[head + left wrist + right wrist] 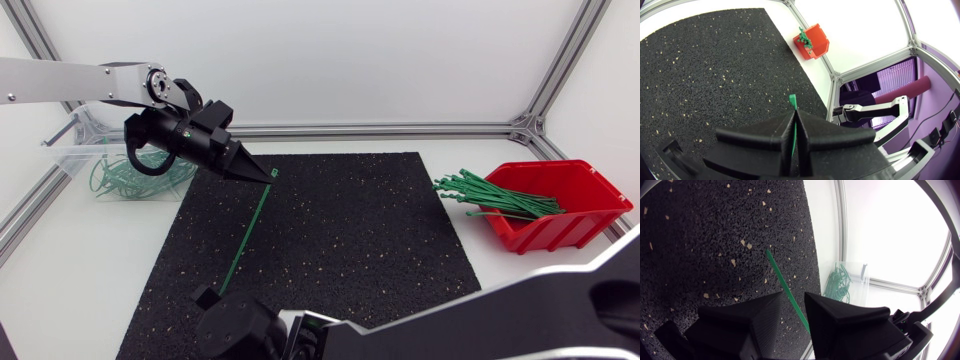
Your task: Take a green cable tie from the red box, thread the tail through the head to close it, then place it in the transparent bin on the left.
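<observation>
Green plastic cable tie (245,235): long axis runs from far edge of black speckled rubber mat (350,230) toward its near edge | left tool (270,175): clamped on far end | right tool (212,297): narrowly parted, near end lying between its wedges | judged: each arm serves one end.

2 arms: left arm (60,85), right arm (500,310). 2 grippers, 1 per arm: left gripper (268,175), right gripper (207,296). 1 black mat (350,230). 1 red box (590,185) w/ loose ties (500,197), too tangled to count. 1 transparent bin (70,152), tie heap (130,180) also uncountable. 1 single cable tie (247,232) over the mat.
</observation>
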